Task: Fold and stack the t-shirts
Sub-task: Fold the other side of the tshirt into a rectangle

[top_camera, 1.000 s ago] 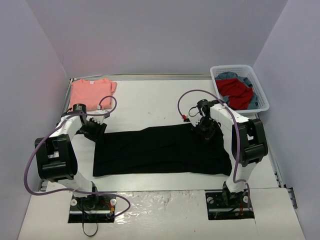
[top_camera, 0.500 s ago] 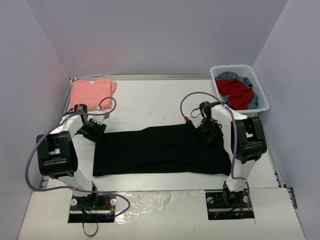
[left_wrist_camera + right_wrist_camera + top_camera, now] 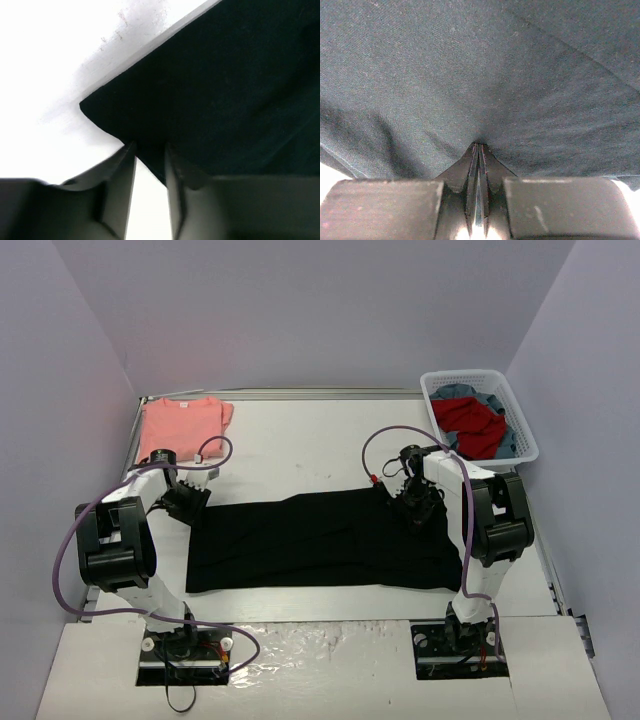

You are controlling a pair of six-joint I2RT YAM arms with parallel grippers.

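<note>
A large black t-shirt [image 3: 320,540] lies flat as a wide rectangle in the middle of the table. A salmon-pink t-shirt [image 3: 183,425] lies folded at the far left corner. My left gripper [image 3: 188,502] is low at the black shirt's far left corner. In the left wrist view its jaws [image 3: 150,150] are open a little, with the shirt's edge [image 3: 150,165] between the fingertips. My right gripper [image 3: 415,506] presses down on the shirt's far right part. In the right wrist view it [image 3: 479,146] is shut on a pinch of the puckered black cloth [image 3: 480,75].
A white basket [image 3: 480,377] stands at the far right corner with red [image 3: 470,425] and blue clothes in it. Purple walls close in the table on three sides. Both arm bases are bolted at the near edge.
My left arm has drawn slightly towards the far left at the shirt's corner. The right arm and the black shirt look unchanged.
</note>
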